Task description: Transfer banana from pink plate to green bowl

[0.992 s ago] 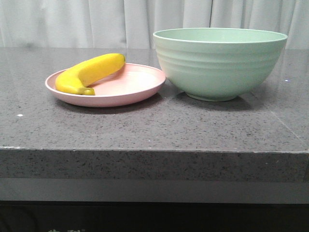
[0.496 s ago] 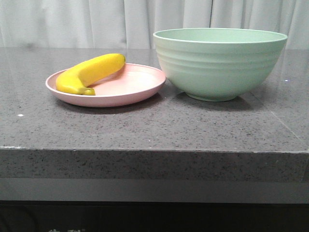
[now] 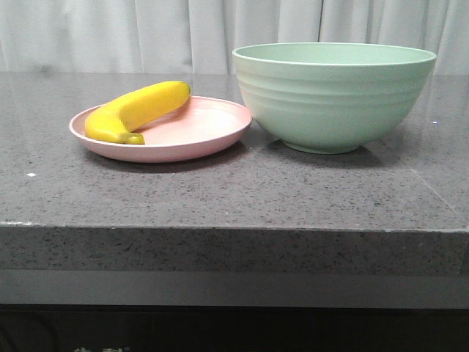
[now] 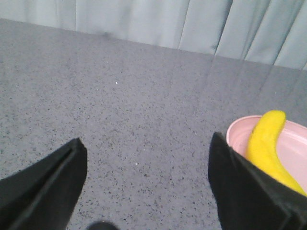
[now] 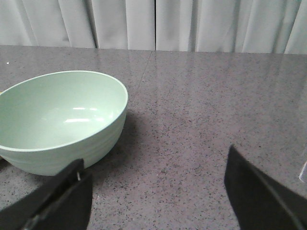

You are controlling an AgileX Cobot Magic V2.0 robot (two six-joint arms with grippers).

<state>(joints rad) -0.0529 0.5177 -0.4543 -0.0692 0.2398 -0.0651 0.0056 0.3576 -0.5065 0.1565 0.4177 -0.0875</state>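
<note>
The banana (image 3: 138,110) lies on the pink plate (image 3: 198,136), curving across the plate's left half with one end resting near the front-left rim and the other reaching toward the back. Just right of the plate, almost touching its rim, stands the green bowl (image 3: 333,95), upright on the grey speckled counter (image 3: 234,194). The left gripper (image 4: 146,158) hangs above bare counter with its jaws wide apart, the banana and plate beside one finger. The right gripper (image 5: 156,179) likewise has its jaws apart, holding nothing, the bowl near one finger
</note>
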